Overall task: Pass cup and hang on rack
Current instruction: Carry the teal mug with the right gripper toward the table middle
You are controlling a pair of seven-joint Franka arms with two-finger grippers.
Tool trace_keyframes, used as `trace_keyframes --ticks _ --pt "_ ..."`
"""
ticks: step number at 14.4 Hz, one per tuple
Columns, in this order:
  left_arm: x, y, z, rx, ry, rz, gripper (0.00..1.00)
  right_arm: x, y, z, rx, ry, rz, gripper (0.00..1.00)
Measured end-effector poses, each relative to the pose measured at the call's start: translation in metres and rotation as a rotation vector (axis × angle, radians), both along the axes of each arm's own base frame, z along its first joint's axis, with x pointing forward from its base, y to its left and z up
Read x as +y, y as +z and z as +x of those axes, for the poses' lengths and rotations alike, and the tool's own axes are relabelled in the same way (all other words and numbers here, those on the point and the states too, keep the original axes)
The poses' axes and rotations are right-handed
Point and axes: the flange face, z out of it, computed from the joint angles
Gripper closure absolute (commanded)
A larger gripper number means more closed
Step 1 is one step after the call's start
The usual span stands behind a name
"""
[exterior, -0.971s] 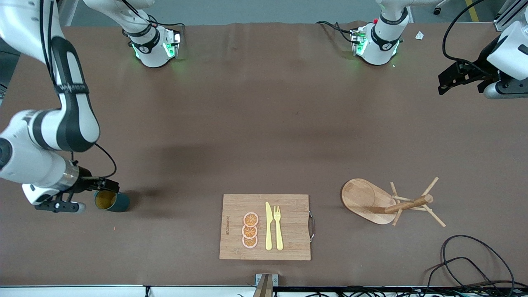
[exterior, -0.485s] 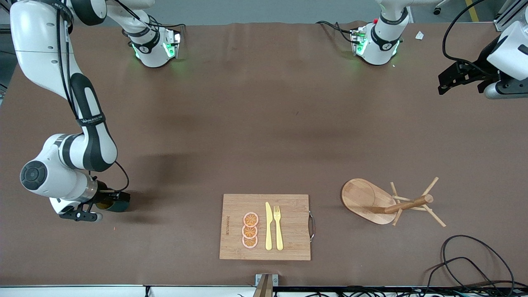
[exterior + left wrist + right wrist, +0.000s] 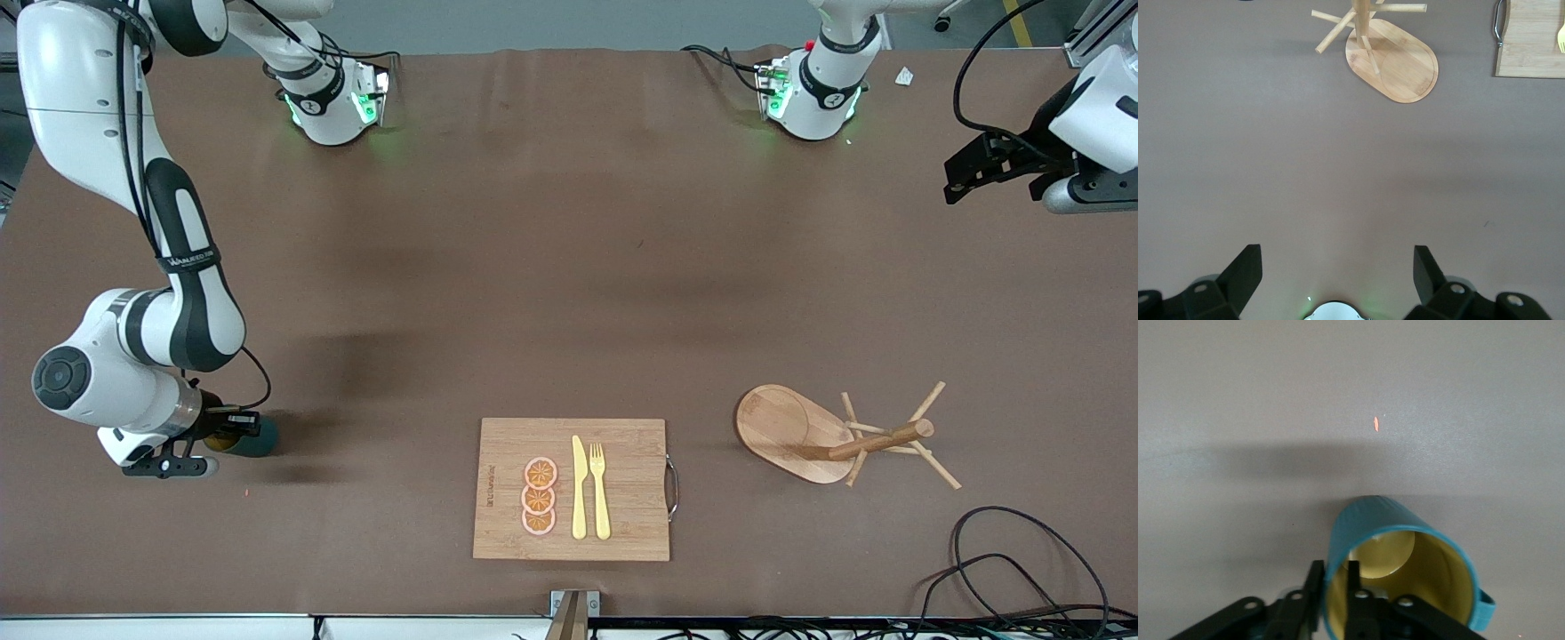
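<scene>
With the right gripper (image 3: 233, 428) pinching the teal cup's (image 3: 253, 437) wall at lower left of the front view, lift it straight and level before you carry it toward the mug tree (image 3: 836, 433), while the waiting left gripper (image 3: 1337, 267) stays spread wide at upper right.

**Two white-and-black arms, green lights glowing at the bases**

Both arms are showing glossy white shells broken by black joint bands. The right arm (image 3: 151, 293) is wearing a black band with small white lettering, and thin black cables are running along its links. A round dark cap is sitting on its elbow, with a silver ring at the wrist. The right gripper (image 3: 233, 425) and left gripper (image 3: 1338, 267) are matte black, with small screw holes showing. Green lights are glowing at both bases.
</scene>
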Motion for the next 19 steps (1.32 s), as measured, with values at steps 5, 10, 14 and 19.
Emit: trace_keyframes --ticks 5,10,14,19 --pt "0.0 0.0 0.0 0.0 -0.001 0.0 0.0 0.016 0.006 0.004 -0.007 0.027 0.005 0.99" --pt "-0.001 0.0 0.0 0.0 -0.002 0.0 0.0 0.134 0.05 0.008 0.069 0.018 0.031 0.98" --pt "-0.004 0.0 0.0 0.0 -0.007 0.0 0.0 0.295 0.093 -0.019 0.055 -0.027 0.035 0.98" --pt "-0.004 0.0 0.0 0.0 -0.008 0.0 0.0 0.485 0.104 -0.088 -0.016 -0.137 0.088 0.98"
